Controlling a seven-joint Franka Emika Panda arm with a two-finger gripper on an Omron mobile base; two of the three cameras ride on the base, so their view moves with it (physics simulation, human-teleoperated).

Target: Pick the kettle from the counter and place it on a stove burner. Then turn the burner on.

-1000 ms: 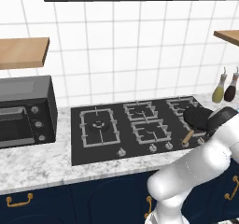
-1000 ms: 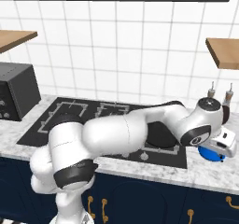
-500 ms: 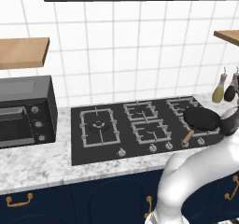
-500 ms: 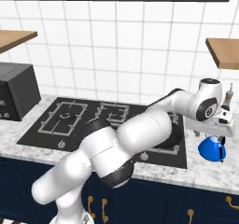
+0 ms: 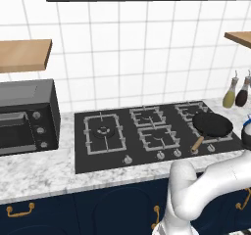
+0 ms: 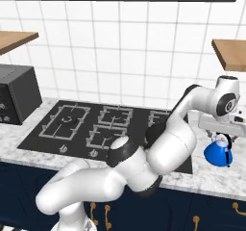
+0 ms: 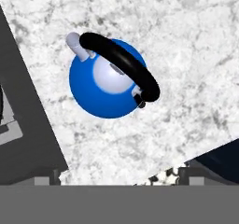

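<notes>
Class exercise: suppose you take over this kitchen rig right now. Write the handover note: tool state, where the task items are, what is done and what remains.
Tool: above the kettle, with nothing held; its fingers are open.
Kettle: upright on the counter, right of the cooktop, not yet lifted.
Stove burner: the large one at the cooktop's left, bare. A frying pan sits on the right burner.
Done: approach over the kettle.
Left: grasp the handle, carry the kettle to the burner, set it down, turn the burner on.
</notes>
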